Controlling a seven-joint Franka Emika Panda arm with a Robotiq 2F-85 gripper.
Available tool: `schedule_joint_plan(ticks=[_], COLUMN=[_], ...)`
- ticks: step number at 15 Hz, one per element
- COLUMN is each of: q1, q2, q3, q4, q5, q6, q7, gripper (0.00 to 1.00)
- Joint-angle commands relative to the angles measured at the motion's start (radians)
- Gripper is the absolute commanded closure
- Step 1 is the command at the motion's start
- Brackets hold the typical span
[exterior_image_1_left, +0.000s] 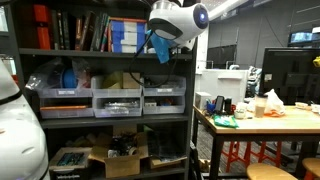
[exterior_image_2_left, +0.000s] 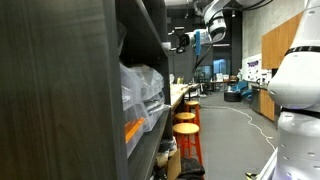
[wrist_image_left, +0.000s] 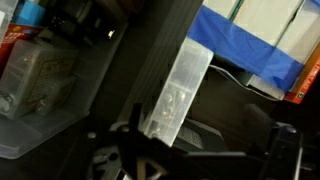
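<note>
I am hanging my claw (exterior_image_1_left: 161, 47) in the upper middle of an exterior view, close against the right front post of the dark shelving unit (exterior_image_1_left: 190, 100), level with its top shelf. My jaws are standing released and are gripping nothing. The blue-and-white boxes (exterior_image_1_left: 125, 35) are sitting on that top shelf, just left of my claw, and in the wrist view they are filling the upper right. A clear plastic box (wrist_image_left: 176, 95) is showing at the centre of the wrist view on the dark shelf board. Clear bins (exterior_image_1_left: 118, 100) are lining the middle shelf below.
</note>
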Motion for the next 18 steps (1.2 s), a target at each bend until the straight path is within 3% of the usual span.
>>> schedule_joint_plan(ticks=[1,3,12,18], q1=[-0.010,-0.009,-0.019,-0.027], q2=[0.034,0.040,0.058,0.040], q3=[0.023,0.034,0.019,0.012], q4=[0.042,0.047,0.040,0.015], q5=[0.029,0.029,0.049,0.069], q6=[-0.007,0.002,-0.069,-0.124], q7=[-0.006,-0.013,-0.016,-0.022], gripper=[0.00,0.26,0.92,0.93])
